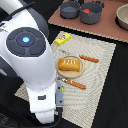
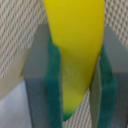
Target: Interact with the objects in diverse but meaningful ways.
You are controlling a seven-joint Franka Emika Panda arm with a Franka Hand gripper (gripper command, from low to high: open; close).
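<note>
The big white arm (image 1: 27, 55) fills the exterior view's left and stands over the near-left corner of a beige woven mat (image 1: 95, 75), which lies on the dark counter (image 1: 117, 95). In this view the pincer itself is partly hidden below the arm's body. The wrist view shows it well: the pincer (image 2: 80, 75) is closed on a yellow banana (image 2: 77, 45), with the green pads (image 2: 54, 75) pressing the fruit from both sides. The tip of the banana turns greenish where it passes the pads. Behind it is the weave of the mat.

Toward the exterior view's right from the arm, a yellow block with a red label (image 1: 63, 39) lies at the far edge of the mat. Near the middle of the mat is a plate (image 1: 76, 72), and an orange-brown bread loaf (image 1: 69, 64) lies on it. Just on the near side of the plate is a knife (image 1: 74, 83) with an orange handle, and on the far-right side of the plate lies a second orange stick-like piece (image 1: 89, 59); what it is I cannot tell.

Beyond the mat, on a brown board (image 1: 107, 25), stand two dark pots (image 1: 70, 8). The right pot (image 1: 91, 16) holds a round red tomato (image 1: 87, 11). At the far right edge there is a pale bowl (image 1: 123, 17), cut by the frame.
</note>
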